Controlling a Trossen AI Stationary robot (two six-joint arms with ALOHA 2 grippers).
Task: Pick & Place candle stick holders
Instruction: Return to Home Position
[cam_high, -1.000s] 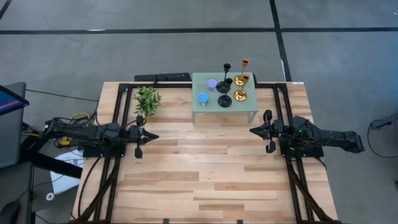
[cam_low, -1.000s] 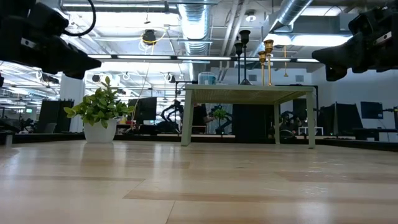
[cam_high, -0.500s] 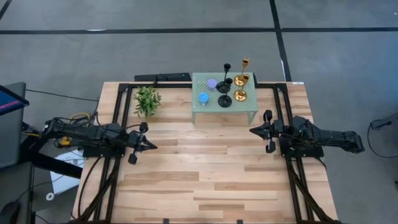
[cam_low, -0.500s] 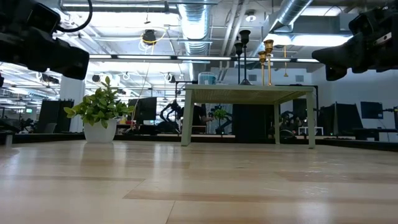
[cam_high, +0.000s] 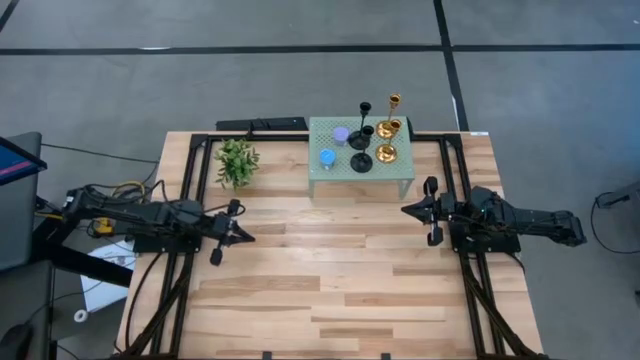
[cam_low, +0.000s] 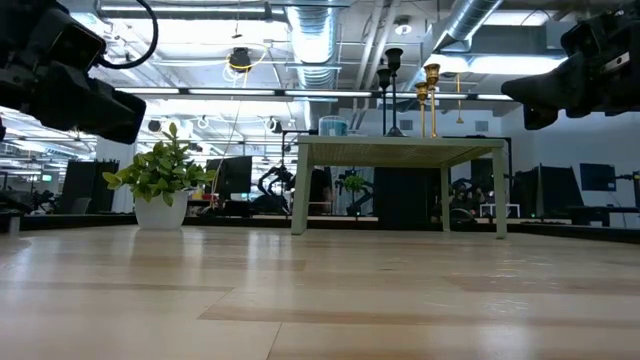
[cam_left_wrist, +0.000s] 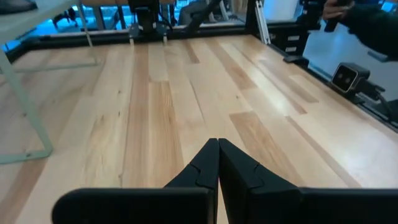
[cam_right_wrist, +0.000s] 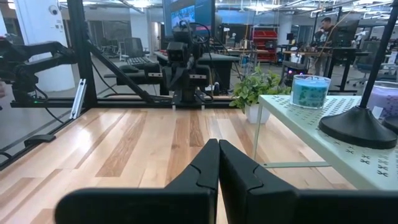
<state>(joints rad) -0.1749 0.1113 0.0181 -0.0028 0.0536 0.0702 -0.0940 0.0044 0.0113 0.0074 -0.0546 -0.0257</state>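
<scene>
The two black candle stick holders (cam_high: 361, 160) and the two gold candle stick holders (cam_high: 386, 152) stand upright, close together, on the green shelf (cam_high: 398, 166) at the far side of the table (cam_high: 330, 280). The left claw (cam_high: 246, 235) and the right claw (cam_high: 405, 210) hover above the table, well apart from the shelf, both clenched on nothing. We judge the holders stiff and light but easy to tip, the gold ones perhaps slippery. We would take the slim stem low, near the base.

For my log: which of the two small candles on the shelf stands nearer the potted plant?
The blue candle; the violet candle stands farther from the plant, toward the back of the shelf.
</scene>
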